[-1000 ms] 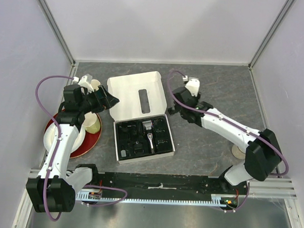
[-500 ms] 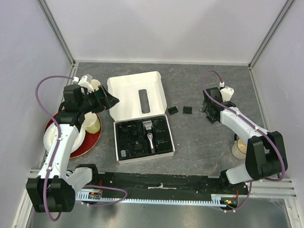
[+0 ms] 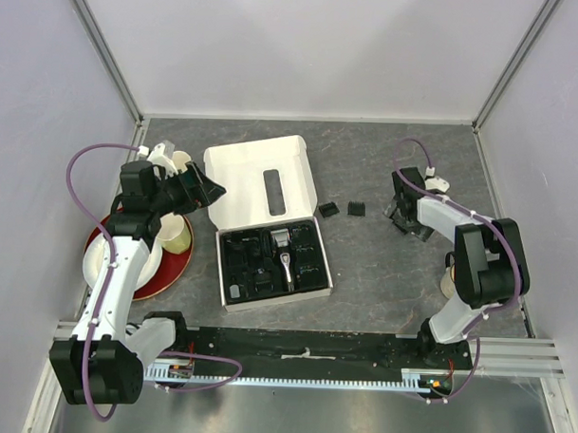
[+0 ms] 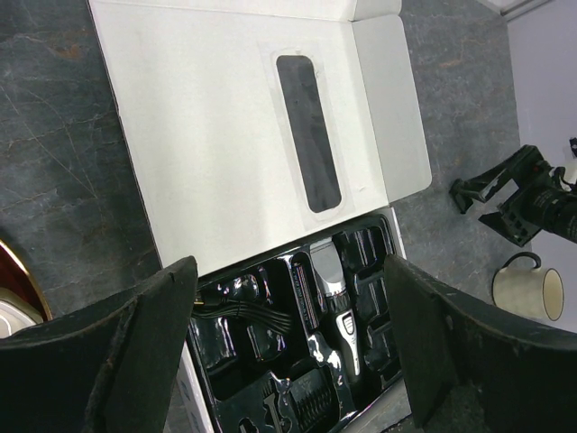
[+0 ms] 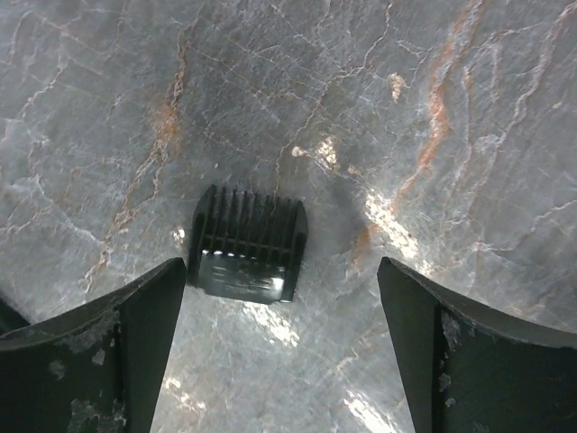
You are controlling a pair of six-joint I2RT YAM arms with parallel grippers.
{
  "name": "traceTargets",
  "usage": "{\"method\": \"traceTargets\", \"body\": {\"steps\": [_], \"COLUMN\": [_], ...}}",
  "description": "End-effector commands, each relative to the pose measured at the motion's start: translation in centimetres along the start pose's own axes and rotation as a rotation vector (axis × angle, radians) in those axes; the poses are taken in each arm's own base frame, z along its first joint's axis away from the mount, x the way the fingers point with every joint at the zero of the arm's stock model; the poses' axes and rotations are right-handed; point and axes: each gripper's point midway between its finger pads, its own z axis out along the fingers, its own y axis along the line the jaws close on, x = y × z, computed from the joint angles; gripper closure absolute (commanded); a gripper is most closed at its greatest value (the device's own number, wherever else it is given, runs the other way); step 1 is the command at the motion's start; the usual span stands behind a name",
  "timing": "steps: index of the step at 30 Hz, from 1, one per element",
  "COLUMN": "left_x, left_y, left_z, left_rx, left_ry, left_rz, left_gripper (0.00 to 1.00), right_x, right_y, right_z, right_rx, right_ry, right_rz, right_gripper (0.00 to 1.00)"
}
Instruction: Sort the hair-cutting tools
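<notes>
The silver-and-black clipper (image 3: 284,251) lies in the black tray of the open white box (image 3: 227,300), and it also shows in the left wrist view (image 4: 332,298). Two black comb guards (image 3: 329,209) (image 3: 356,208) lie on the table right of the box. Another comb guard (image 5: 248,245) lies on the table just ahead of my right gripper (image 5: 284,352), near its left finger, untouched. My right gripper (image 3: 406,223) is open and points down at the right. My left gripper (image 3: 203,189) is open and empty above the box's left side, as the left wrist view (image 4: 293,347) shows.
The box lid (image 3: 262,182) lies flat behind the tray. A red plate (image 3: 171,267) with a white dish and cream mugs (image 3: 177,233) sits at the left. Another cream mug (image 4: 527,289) stands at the right by my right arm. Walls enclose the table.
My right arm has swung from the box's right edge to the right side of the table, uncovering two comb guards by the box. My left arm has not moved.
</notes>
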Motion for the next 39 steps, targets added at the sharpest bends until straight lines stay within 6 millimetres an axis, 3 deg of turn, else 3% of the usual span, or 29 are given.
{"method": "traceTargets", "body": {"steps": [1, 11, 20, 24, 25, 27, 29, 32, 39], "left_x": [-0.8, -0.8, -0.7, -0.6, -0.6, -0.6, -0.4, -0.1, 1.7], "left_y": [-0.4, -0.3, -0.6, -0.9, -1.0, -1.3, -1.8, -3.5, -9.5], "left_z": [-0.1, -0.2, -0.1, -0.1, -0.1, -0.1, -0.2, -0.5, -1.8], "left_rx": [0.013, 0.010, 0.030, 0.046, 0.057, 0.072, 0.106, 0.205, 0.485], "left_ry": [-0.034, -0.035, -0.031, -0.026, -0.026, -0.024, -0.017, -0.007, 0.011], "left_rz": [0.021, 0.020, 0.023, 0.024, 0.025, 0.026, 0.032, 0.057, 0.181], "left_gripper": [0.10, 0.10, 0.10, 0.10, 0.10, 0.10, 0.10, 0.10, 0.09], "right_x": [-1.3, -0.5, -0.1, 0.6, 0.5, 1.0, 1.0, 0.7, 0.1], "right_y": [1.7, 1.2, 1.2, 0.7, 0.9, 1.0, 1.4, 1.8, 3.4], "right_z": [0.6, 1.9, 3.6, 4.1, 4.2, 4.2, 3.9, 2.8, -2.2], "right_rx": [-0.033, -0.010, -0.023, -0.016, -0.031, -0.053, -0.081, -0.128, -0.315], "right_ry": [-0.025, -0.012, 0.030, 0.051, 0.048, 0.065, 0.067, 0.065, 0.092], "right_rz": [0.050, 0.058, 0.037, 0.036, 0.037, 0.032, 0.035, 0.047, 0.151], "right_gripper": [0.07, 0.08, 0.24, 0.24, 0.26, 0.40, 0.52, 0.61, 0.67]}}
